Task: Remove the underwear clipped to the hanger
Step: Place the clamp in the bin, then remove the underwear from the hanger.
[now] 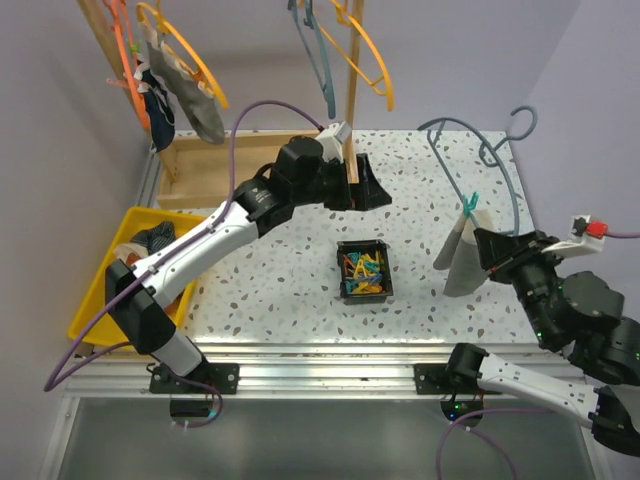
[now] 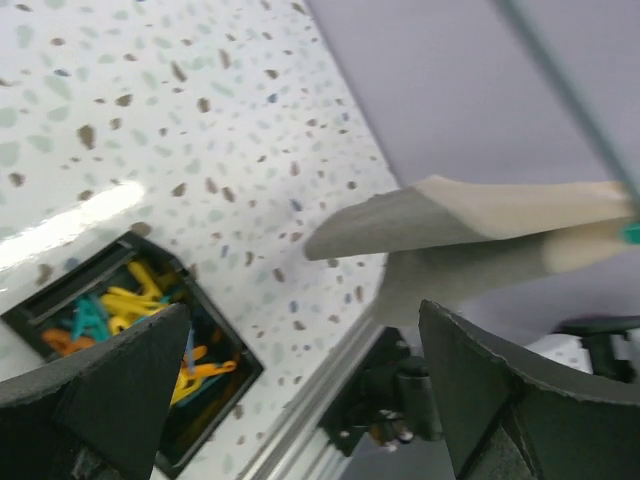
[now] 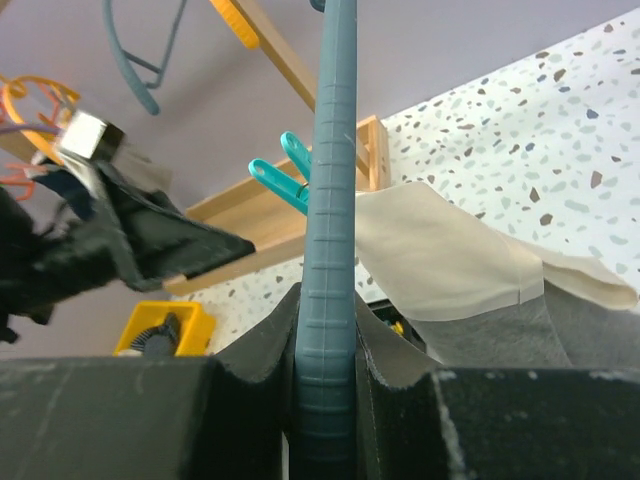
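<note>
A grey-beige underwear (image 1: 462, 255) hangs from a teal-grey hanger (image 1: 480, 150), pinned by a teal clip (image 1: 470, 203). My right gripper (image 1: 500, 250) is shut on the hanger's bar beside the cloth. In the right wrist view the bar (image 3: 330, 200) runs up from the right gripper (image 3: 328, 400), with the clip (image 3: 285, 180) and underwear (image 3: 450, 265) just past it. My left gripper (image 1: 368, 195) hovers open over the table's back middle, apart from the cloth. The left wrist view shows its fingers (image 2: 120, 390) spread wide, empty, with the underwear (image 2: 470, 230) ahead.
A black box of colourful clips (image 1: 364, 270) sits mid-table. A yellow bin (image 1: 95, 290) at the left holds dark cloth. Orange hangers with grey and navy underwear (image 1: 175, 95) hang on a wooden rack (image 1: 215, 165) at back left. A wooden post (image 1: 352, 90) stands behind the left gripper.
</note>
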Robot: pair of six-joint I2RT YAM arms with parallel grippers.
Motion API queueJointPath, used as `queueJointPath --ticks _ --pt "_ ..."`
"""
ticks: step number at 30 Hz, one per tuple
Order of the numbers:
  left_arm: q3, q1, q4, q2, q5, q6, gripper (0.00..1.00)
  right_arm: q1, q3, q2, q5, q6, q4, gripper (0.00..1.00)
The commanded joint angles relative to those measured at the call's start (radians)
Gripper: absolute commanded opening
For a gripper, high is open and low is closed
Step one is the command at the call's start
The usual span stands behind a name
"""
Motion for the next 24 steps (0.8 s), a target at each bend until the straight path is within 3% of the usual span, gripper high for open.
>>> queueJointPath --ticks 1,9,13,24 --pt "0.062 -0.01 0.058 0.039 0.107 -0.112 1.0 0.002 -0.072 0.03 0.011 0.055 0.002 0.0" --pt "0.126 -0.048 0.055 0.105 0.103 -0.212 1.0 0.002 -0.331 0.039 -0.021 0.135 0.111 0.0" --pt "0.198 -0.071 -0.052 0.183 0.095 -0.205 1.0 0.002 -0.362 0.076 -0.058 0.116 0.158 0.0" --pt "0.264 -0.094 -0.094 0.266 0.125 -0.249 1.0 0.002 -0.355 0.142 -0.069 0.008 0.212 0.0"
